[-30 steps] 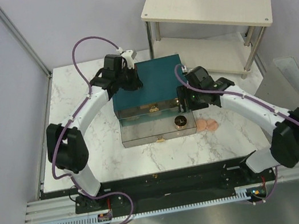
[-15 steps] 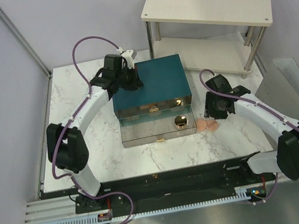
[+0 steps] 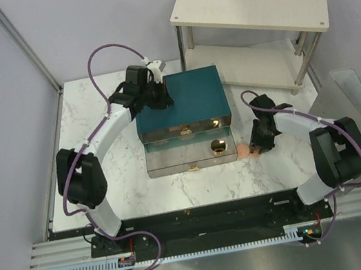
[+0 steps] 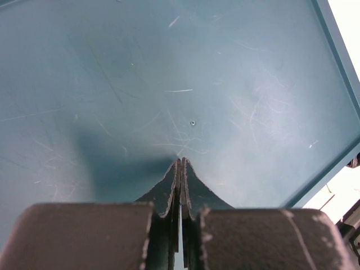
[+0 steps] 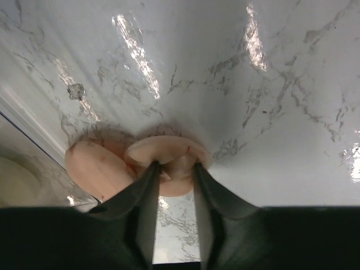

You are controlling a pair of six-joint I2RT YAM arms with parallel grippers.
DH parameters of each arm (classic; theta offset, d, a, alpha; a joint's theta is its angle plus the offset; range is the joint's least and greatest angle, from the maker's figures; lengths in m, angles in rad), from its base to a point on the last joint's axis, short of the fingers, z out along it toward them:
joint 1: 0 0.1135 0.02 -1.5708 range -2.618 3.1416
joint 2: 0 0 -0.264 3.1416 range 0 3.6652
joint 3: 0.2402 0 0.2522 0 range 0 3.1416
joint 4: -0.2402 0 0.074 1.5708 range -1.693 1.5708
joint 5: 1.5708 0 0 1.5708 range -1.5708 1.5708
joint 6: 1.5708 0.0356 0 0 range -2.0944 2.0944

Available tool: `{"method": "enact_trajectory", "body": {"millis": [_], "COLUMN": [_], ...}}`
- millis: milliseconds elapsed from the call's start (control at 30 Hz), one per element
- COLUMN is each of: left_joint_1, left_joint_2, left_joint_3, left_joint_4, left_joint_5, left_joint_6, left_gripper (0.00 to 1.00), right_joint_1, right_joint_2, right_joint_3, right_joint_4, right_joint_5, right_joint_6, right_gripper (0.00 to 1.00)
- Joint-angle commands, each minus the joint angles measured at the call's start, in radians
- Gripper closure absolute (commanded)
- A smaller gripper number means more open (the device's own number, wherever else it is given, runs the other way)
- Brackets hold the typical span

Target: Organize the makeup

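Two peach-pink round pads (image 3: 244, 152) lie overlapping on the marble, right of the teal box (image 3: 188, 98). My right gripper (image 3: 260, 147) is down on them. In the right wrist view its fingertips (image 5: 152, 169) pinch the nearer pad (image 5: 169, 151), which bulges up between them; the other pad (image 5: 93, 167) lies to its left. The right gripper (image 5: 175, 166) is closing on that pad. A round gold-rimmed compact (image 3: 218, 146) sits in the box's pulled-out lower drawer (image 3: 171, 161). My left gripper (image 3: 159, 99) is shut and empty, tips (image 4: 181, 164) on the box's top (image 4: 169, 84). No tubes are in view.
A two-level pale wooden shelf (image 3: 249, 7) stands at the back right on metal legs. A clear plastic sheet (image 3: 353, 104) leans at the table's right edge. The drawer's edge (image 5: 22, 135) runs close to the left of the pads.
My right arm has swung from the drawer front to the right and down onto the pads, and its jaws have narrowed onto one pad. The left arm has stayed still.
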State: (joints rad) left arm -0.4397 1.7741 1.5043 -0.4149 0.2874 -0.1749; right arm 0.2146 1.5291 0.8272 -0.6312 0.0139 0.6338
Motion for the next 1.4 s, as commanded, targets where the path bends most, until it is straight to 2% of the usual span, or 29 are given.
{"method": "enact_trajectory", "body": {"millis": [0,67,100,267,467,600,900,1133,1167,1367], "left_joint_1": [0.001,0.001,0.001,0.001,0.001,0.001,0.001,0.001,0.001,0.001], "left_joint_2": [0.031,0.031,0.033,0.035,0.044,0.053,0.07,0.076,0.076,0.082], "left_joint_3": [0.004,0.005,0.007,0.013,0.02,0.023,0.036,0.042,0.042,0.045], "left_joint_4": [-0.093,-0.094,-0.099,-0.104,-0.113,-0.111,-0.113,-0.111,-0.111,-0.111], "left_joint_5": [0.021,0.019,0.018,0.015,0.019,0.027,0.027,0.027,0.027,0.022], "left_joint_6": [0.002,0.003,0.005,0.008,0.002,-0.003,-0.008,-0.017,-0.017,-0.02], "left_gripper": [0.98,0.98,0.98,0.98,0.98,0.98,0.98,0.98,0.98,0.98], "right_joint_1": [0.0,0.0,0.0,0.0,0.0,0.002,0.058,0.227,0.239,0.284], "right_joint_2": [0.045,0.045,0.037,-0.079,-0.184,-0.193,-0.179,-0.12,-0.109,-0.063], "right_joint_3": [-0.042,-0.046,-0.048,-0.002,0.153,0.259,0.314,0.369,0.38,0.375], "right_joint_4": [0.054,0.061,0.059,0.012,-0.103,-0.15,-0.154,-0.12,-0.116,-0.053], "right_joint_5": [-0.009,0.006,0.011,0.081,0.161,0.085,-0.081,-0.101,-0.106,-0.158], "right_joint_6": [0.017,0.018,0.02,0.015,-0.048,-0.095,-0.094,-0.066,-0.063,-0.057], "right_gripper": [0.76,0.97,1.0,1.0,1.0,1.0,1.0,1.0,1.0,0.74]}}
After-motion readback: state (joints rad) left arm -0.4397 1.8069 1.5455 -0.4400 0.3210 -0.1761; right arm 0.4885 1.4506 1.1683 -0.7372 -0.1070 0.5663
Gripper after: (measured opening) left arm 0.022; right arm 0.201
